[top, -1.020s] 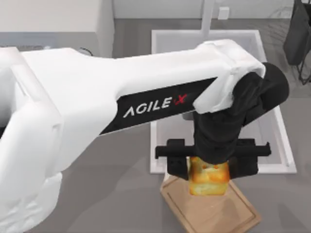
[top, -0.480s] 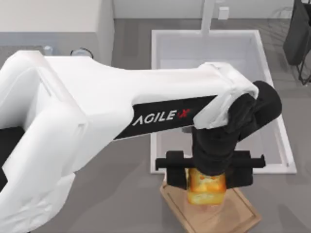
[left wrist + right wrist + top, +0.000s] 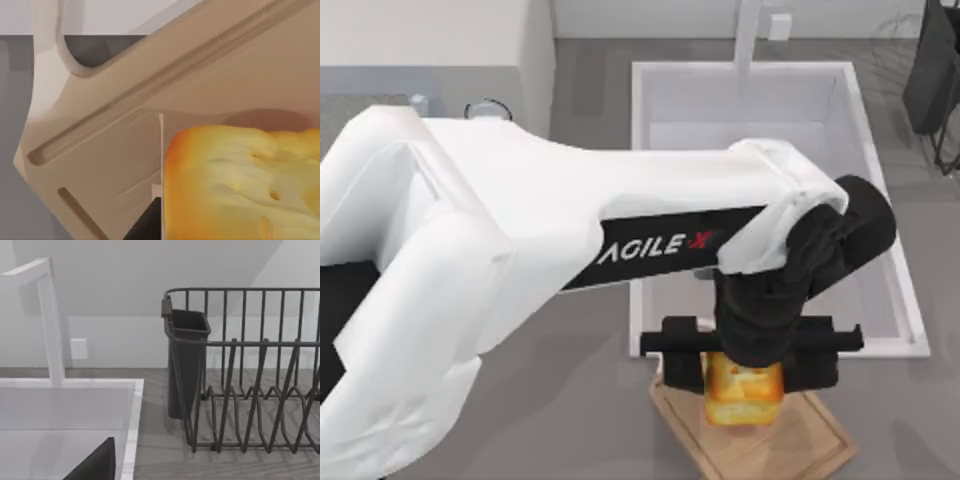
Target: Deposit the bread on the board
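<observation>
Table [image 3: 590, 100]: grey, wood-grained surface. White sink [image 3: 650, 80] is set into it toward the far edge, right of centre; white faucet [image 3: 748, 35] stands at the sink's far rim. Board [image 3: 820, 440] lies flat at the near edge, just in front of the sink's near rim, turned askew. Dark wire dish rack [image 3: 935, 80] sits at the far right corner.

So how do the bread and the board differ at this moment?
The bread is a small, blocky golden-orange chunk; the board is a far larger, flat, pale tan slab with a groove near its edge. The bread is clamped in the left gripper, while the board lies free on the counter beside the sink. Both look warm-toned.
</observation>
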